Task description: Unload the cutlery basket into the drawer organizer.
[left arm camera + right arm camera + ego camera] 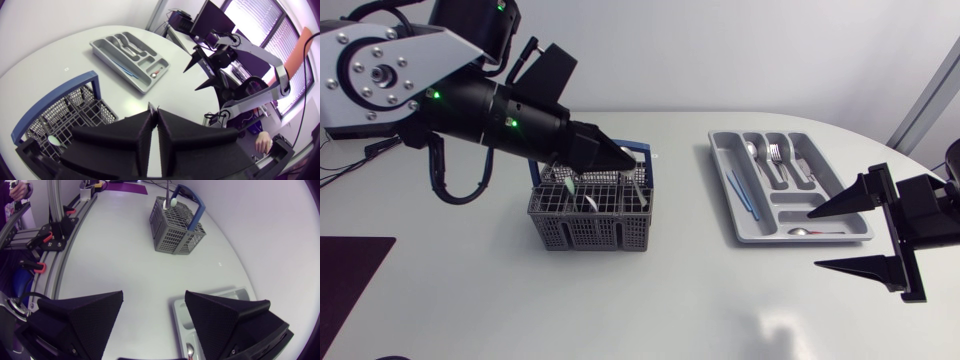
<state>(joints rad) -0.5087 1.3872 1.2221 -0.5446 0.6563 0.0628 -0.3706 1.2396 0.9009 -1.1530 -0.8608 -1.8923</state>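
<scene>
Overhead: poised above the cutlery basket (588, 228) with left gripper (628, 160) pressed together, seemingly on a piece of cutlery; right gripper (814, 240) spread beside the drawer organizer (724, 172). Left wrist: closed over basket mesh. Right wrist: spread wide, basket well ahead.

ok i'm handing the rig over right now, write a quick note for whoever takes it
Left gripper: shut, over the basket, a piece of cutlery seen in it.
Right gripper: open, empty, at the near end of the organizer.
Done: spoons and a fork lie in the organizer.
Left: several pieces stand in the basket, to be moved across.
</scene>
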